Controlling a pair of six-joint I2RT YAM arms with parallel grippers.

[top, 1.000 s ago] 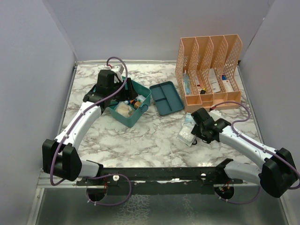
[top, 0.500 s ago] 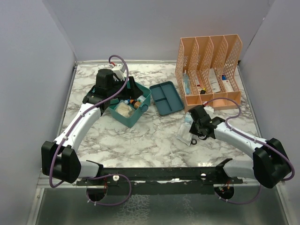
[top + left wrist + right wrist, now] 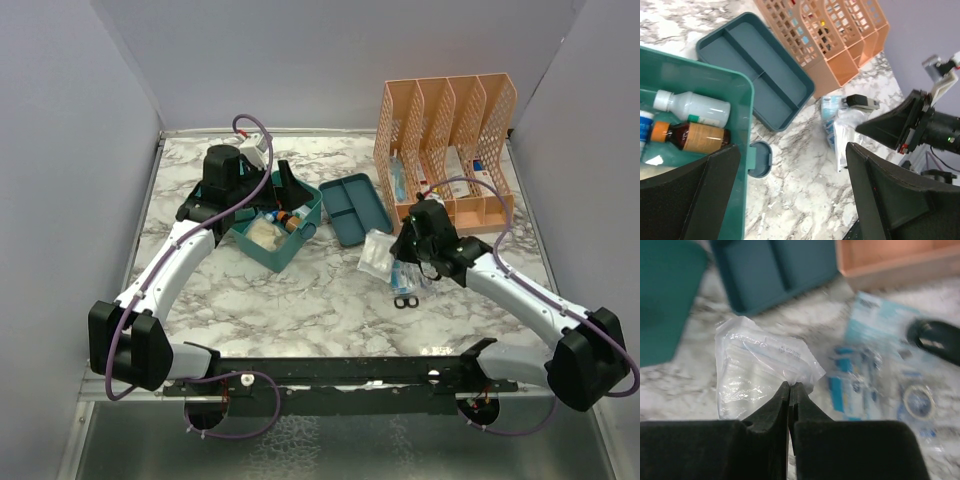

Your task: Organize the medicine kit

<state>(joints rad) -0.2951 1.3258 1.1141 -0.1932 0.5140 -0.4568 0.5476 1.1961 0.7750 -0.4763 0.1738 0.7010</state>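
Left end effector (image 3: 792, 165) stands wide open; right end effector (image 3: 789, 385) is pinched shut on a clear bag (image 3: 751, 365).

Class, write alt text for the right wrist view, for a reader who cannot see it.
The right pincer is shut on the edge of a clear plastic bag over the marble table. Beyond it lie a teal tray, blue-and-white packets and the base of a peach organizer.
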